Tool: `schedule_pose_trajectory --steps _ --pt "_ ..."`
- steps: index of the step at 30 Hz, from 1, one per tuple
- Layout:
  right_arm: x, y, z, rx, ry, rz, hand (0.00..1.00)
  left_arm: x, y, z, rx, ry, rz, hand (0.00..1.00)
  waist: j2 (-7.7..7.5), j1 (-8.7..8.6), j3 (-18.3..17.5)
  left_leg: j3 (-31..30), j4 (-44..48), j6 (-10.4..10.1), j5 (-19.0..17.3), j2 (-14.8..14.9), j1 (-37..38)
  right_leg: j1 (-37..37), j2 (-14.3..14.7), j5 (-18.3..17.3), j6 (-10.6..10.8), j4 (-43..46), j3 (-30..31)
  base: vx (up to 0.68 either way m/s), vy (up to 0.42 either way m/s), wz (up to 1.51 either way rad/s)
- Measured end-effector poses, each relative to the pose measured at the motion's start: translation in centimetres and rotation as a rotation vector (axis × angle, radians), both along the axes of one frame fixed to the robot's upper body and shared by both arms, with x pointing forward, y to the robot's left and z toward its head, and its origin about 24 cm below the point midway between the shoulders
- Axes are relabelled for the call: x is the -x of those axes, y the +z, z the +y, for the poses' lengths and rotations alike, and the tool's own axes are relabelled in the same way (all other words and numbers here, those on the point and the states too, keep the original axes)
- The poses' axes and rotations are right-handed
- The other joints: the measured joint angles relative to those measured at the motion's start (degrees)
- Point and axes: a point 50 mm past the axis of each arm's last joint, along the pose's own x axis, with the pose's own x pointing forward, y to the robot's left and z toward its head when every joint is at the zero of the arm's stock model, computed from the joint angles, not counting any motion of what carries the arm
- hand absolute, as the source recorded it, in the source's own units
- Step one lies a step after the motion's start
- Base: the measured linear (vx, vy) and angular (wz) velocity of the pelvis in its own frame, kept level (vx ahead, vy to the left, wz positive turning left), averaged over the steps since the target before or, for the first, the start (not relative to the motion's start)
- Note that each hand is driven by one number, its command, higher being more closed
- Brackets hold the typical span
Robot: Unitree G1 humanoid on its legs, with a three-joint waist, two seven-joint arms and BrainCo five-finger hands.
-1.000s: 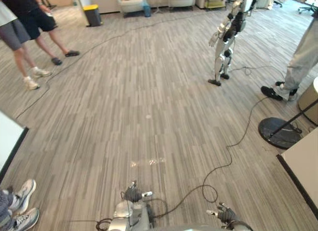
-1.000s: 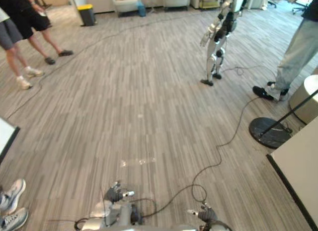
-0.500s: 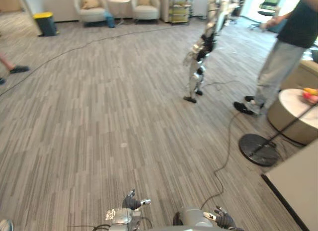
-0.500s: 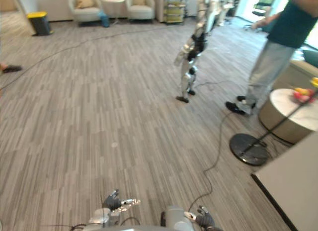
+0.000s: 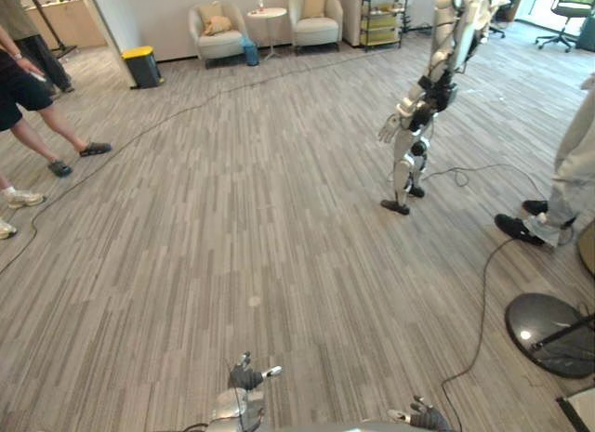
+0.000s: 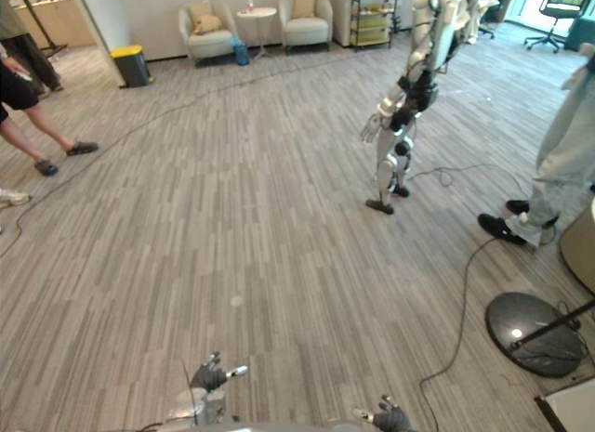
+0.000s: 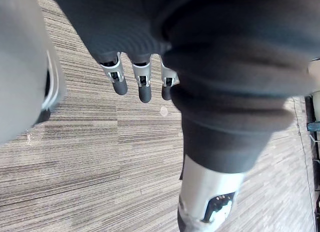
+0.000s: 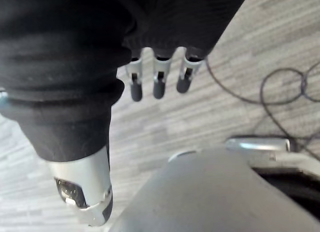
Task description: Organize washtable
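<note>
The washtable's place cannot be told. A pale bench corner (image 6: 569,406) with a dark edge is seen at the robot's far lower right, but whether it is the washtable cannot be told. Handling, hold point, pointing and long axis cannot be judged from this. The left hand (image 5: 246,376) is held low over the carpet floor (image 5: 260,228), fingers (image 7: 144,87) straight and relaxed, nothing grasped. The right hand (image 5: 428,417) is likewise released, fingers (image 8: 158,85) straight, empty. Further out are noted a black round stand base (image 5: 548,332) near the bench corner, a second humanoid robot (image 5: 420,107) standing mid-floor, a person's legs (image 5: 562,172) at right, people (image 5: 28,88) at left, and armchairs (image 5: 218,32) and a yellow-lidded bin (image 5: 142,67) by the far wall.
</note>
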Motion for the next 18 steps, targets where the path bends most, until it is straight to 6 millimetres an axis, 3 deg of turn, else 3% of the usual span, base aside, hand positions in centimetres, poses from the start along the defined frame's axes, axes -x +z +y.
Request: schedule_pose_trajectory --steps 3,5,6,7,8,9,11,12,15,16,18 --pt "0.6 -0.6 1.8 -0.051 -0.009 0.030 0.00 0.8 -0.3 2.1 -0.057 -0.015 0.042 0.00 -3.99 -0.01 -1.35 0.06 -9.44 0.49 2.25 -4.67 5.38 1.72 -2.75 0.19 0.20 -0.78 1.13 0.24 0.081 0.15" --pt "0.9 -0.7 1.9 -0.056 -0.009 0.044 0.00 1.2 -0.4 2.7 -0.072 -0.022 0.058 0.00 -5.11 0.05 -2.21 -0.14 -11.45 0.56 2.42 -5.28 6.68 2.11 -2.75 0.81 0.22 -0.48 1.13 0.15 0.007 0.17" --pt "1.1 -0.7 1.9 -0.055 -0.010 0.049 0.00 1.7 -0.5 3.0 -0.081 -0.023 0.068 0.00 -4.20 -0.09 -1.99 -0.63 -12.22 0.57 2.96 -5.03 7.47 2.05 -2.38 2.03 0.06 0.80 1.13 0.14 -0.011 0.21" --pt "1.0 -0.7 1.8 -0.053 -0.010 0.047 0.00 1.8 -0.5 3.1 -0.083 -0.022 0.073 0.00 -4.21 -0.12 -2.00 -0.97 -12.26 0.55 2.98 -4.43 7.89 1.72 -1.71 2.97 -0.05 2.30 1.22 0.12 -0.047 0.16" --pt "1.0 -0.6 1.0 -0.035 -0.009 0.043 0.00 2.0 -0.7 3.0 -0.079 -0.022 0.090 0.00 -1.99 -0.31 -1.34 -1.41 -12.32 0.47 3.04 -2.41 8.76 -0.05 -0.30 1.47 -0.61 5.35 2.41 0.06 -0.077 0.00" --pt "0.8 -0.5 0.6 -0.019 0.006 0.039 0.00 2.6 -0.9 3.1 -0.081 -0.020 0.115 0.00 -1.35 -0.22 -1.44 -1.50 -12.43 -0.13 3.43 -1.58 9.25 0.07 -0.03 -1.22 -0.47 -1.05 2.96 0.04 -0.090 -0.09" --pt "0.8 -0.6 1.0 -0.026 0.011 0.040 0.00 3.0 -1.0 3.4 -0.090 -0.034 0.135 0.00 -2.09 -0.64 -1.10 -2.18 -14.75 -1.44 3.46 -3.04 10.30 0.15 -1.43 4.15 0.61 -7.88 2.82 0.03 -0.144 0.11" --pt "1.2 -0.6 0.9 -0.026 -0.001 0.050 0.00 3.1 -1.2 3.1 -0.087 -0.051 0.148 0.00 -1.81 -1.09 -1.39 -3.28 -16.71 -2.11 3.98 -2.76 11.59 0.50 -1.01 4.27 0.60 -7.76 2.05 0.02 -0.147 0.25" --pt "1.3 -0.5 -0.6 0.015 0.012 0.063 0.00 3.5 -1.4 1.8 -0.049 -0.048 0.158 0.00 1.61 -1.47 -1.11 -3.99 -19.92 -2.88 4.50 -2.31 13.18 0.49 0.19 4.19 0.53 -7.95 2.33 -0.03 -0.068 0.04" --pt "1.3 -0.4 -0.8 0.020 0.014 0.062 0.00 3.6 -1.4 1.6 -0.041 -0.049 0.158 0.00 2.03 -1.58 -1.06 -4.63 -20.27 -2.90 4.49 -2.33 13.17 0.33 0.36 4.20 0.52 -7.93 2.35 -0.07 -0.055 0.02" --pt "1.3 -0.5 -0.5 0.015 0.020 0.063 0.00 3.6 -1.4 1.7 -0.043 -0.051 0.158 0.00 1.46 -1.32 -1.19 -4.98 -20.45 -2.94 4.52 -2.26 13.19 0.24 0.54 4.23 0.48 -7.91 2.36 -0.06 -0.039 -0.02"
